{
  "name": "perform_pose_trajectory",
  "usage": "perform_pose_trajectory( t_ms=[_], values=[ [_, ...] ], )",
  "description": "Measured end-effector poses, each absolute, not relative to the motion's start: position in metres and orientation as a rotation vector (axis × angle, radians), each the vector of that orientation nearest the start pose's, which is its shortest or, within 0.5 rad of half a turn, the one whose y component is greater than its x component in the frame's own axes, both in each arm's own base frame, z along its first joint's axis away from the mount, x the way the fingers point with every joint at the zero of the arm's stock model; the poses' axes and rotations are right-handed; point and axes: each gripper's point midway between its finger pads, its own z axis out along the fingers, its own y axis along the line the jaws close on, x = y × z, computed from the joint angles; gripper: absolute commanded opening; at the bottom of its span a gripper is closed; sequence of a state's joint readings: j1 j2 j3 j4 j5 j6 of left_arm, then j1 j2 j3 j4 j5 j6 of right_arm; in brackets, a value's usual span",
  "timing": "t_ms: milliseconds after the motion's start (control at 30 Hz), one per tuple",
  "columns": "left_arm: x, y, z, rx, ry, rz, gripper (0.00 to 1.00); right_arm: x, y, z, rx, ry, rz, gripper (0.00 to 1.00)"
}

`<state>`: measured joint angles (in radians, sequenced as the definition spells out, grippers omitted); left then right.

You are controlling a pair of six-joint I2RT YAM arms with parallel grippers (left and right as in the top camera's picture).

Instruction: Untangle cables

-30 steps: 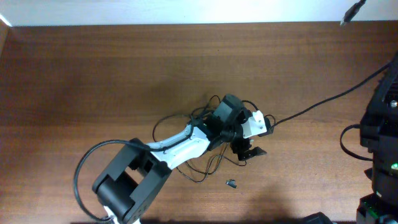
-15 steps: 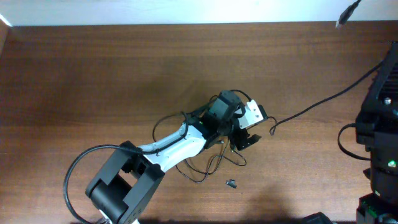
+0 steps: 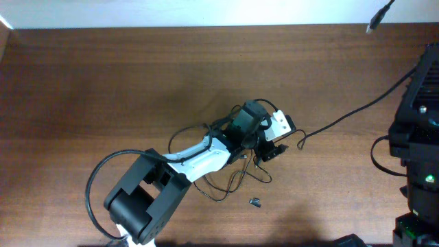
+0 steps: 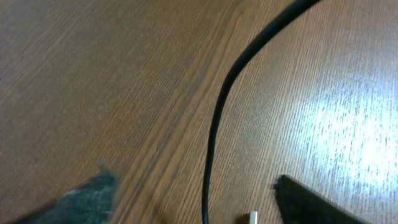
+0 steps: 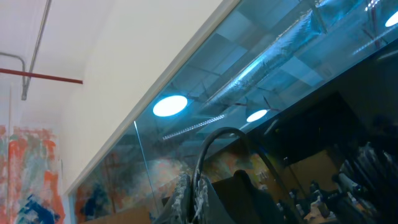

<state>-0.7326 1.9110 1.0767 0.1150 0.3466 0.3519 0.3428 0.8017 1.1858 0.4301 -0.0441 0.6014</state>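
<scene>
On the brown wooden desk (image 3: 103, 82) the left arm (image 3: 199, 159) reaches from the lower left toward the middle. The cables (image 3: 236, 180) lie near the desk's centre as a loose heap of thin black loops, partly under the arm's wrist. The left tool (image 3: 269, 152) hangs low over the heap's right end, its jaws standing wide. In the left wrist view one thin cord (image 4: 214, 124) curves over the wood between the two fingers (image 4: 311, 202) and touches neither. Below the heap, apart from it, lies a tiny dark stub (image 3: 255, 202). One long strand (image 3: 357, 112) runs from the heap up and right toward the right arm (image 3: 418, 130) at the desk's edge, and a small plug (image 3: 374, 24) shows at the top right. The right tool (image 5: 191, 190) points up at a ceiling with lamps, its fingers pressed together; whether they pinch anything cannot be told.
</scene>
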Motion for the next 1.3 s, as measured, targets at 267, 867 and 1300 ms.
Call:
perform_pose_trajectory(
  t_ms=[267, 867, 1300],
  values=[
    [0.328, -0.374, 0.043, 1.355, 1.917, -0.596, 0.80, 0.195, 0.078, 0.629, 0.058, 0.784, 0.914, 0.04],
    [0.331, -0.376, 0.041, 1.350, 1.903, -0.596, 0.89, 0.196, 0.078, 0.629, 0.059, 0.788, 0.913, 0.04],
    [0.329, -0.375, 0.023, 1.361, 1.934, -0.595, 0.00, 0.197, 0.078, 0.628, 0.060, 0.795, 0.914, 0.04]
  ],
)
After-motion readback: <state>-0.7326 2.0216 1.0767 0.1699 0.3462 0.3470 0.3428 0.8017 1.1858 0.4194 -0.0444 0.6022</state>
